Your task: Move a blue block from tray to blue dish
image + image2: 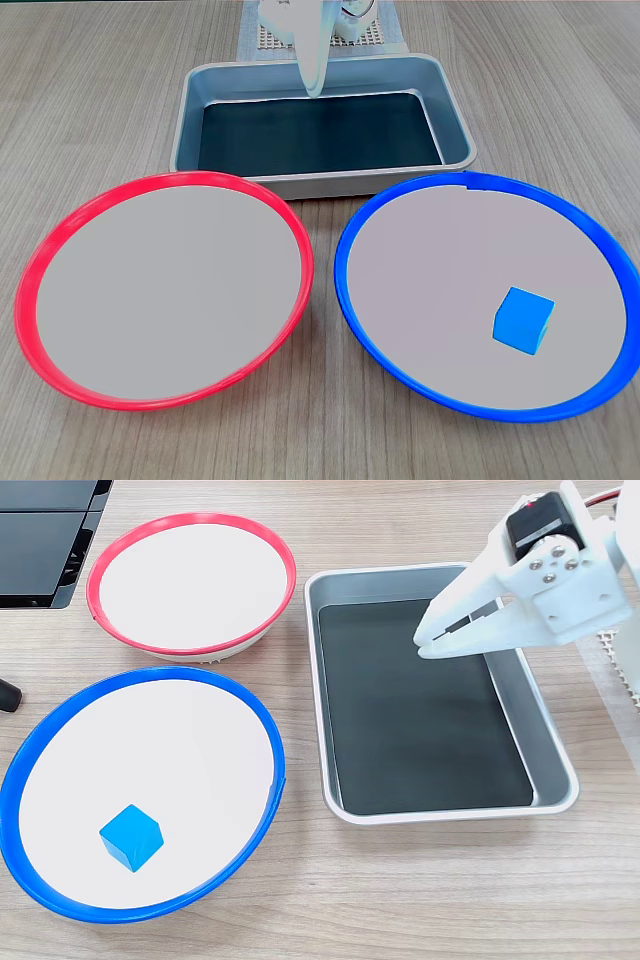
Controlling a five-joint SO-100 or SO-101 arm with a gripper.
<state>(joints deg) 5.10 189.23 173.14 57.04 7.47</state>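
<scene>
Both fixed views show you a wood-grain table [120,90] carrying everything else. Next in size come the two round shallow dishes with pale grey-white insides. The blue-rimmed dish [345,290] sits at the right in the fixed view that faces the arm, with the red-rimmed dish [30,290] just beside it on the left, their rims close but apart. In the fixed view taken from the side you see the blue-rimmed one [275,780] near the bottom left and the red-rimmed one [290,570] above it.

The rectangular grey metal baking tray [455,125], with rounded corners, a raised rim and a dark bottom, lies behind the two dishes, its front rim touching or nearly touching both. Nothing lies on its dark floor in the side view [550,750].

The white two-finger gripper [424,645] hangs above the tray's far part, at roughly two o'clock over the tray in that side view. Its fingers lie close together with only a thin slit between them, and they grip nothing. In the facing view you see the gripper [316,90] as a pale tip pointing down at the tray's twelve o'clock edge.

The small bright blue cube [523,320] rests inside the blue-rimmed dish, at about four o'clock on its floor in the facing view, and at about seven o'clock [130,836] in the side view.
</scene>
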